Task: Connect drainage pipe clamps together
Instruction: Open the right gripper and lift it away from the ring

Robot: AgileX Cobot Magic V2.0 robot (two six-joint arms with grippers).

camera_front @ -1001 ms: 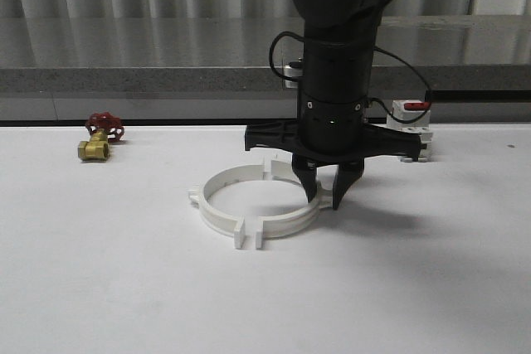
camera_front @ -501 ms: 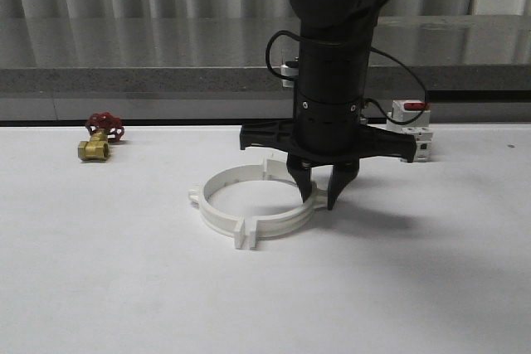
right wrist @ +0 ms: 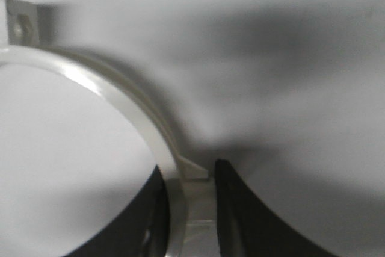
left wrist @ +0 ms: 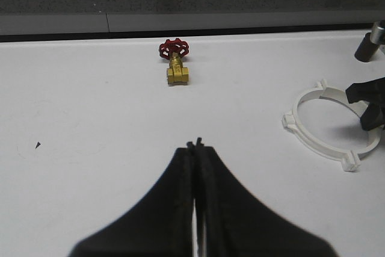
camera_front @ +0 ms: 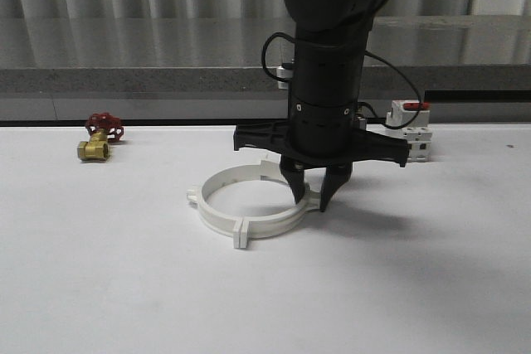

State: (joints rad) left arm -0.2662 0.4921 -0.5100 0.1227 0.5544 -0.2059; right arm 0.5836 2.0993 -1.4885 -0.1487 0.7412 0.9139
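White halves nearly mated, push must stay level

Near the tabletop's middle, the drainage pipe clamps form a ring. The right tool pinches one half's band; I'd slide it flat until the front tabs meet. The left tool, pressed together, idles.

The right half of the white plastic semicircular pipe clamps has been pushed leftward by the black right gripper, and the front gap between the end tabs has been closed.
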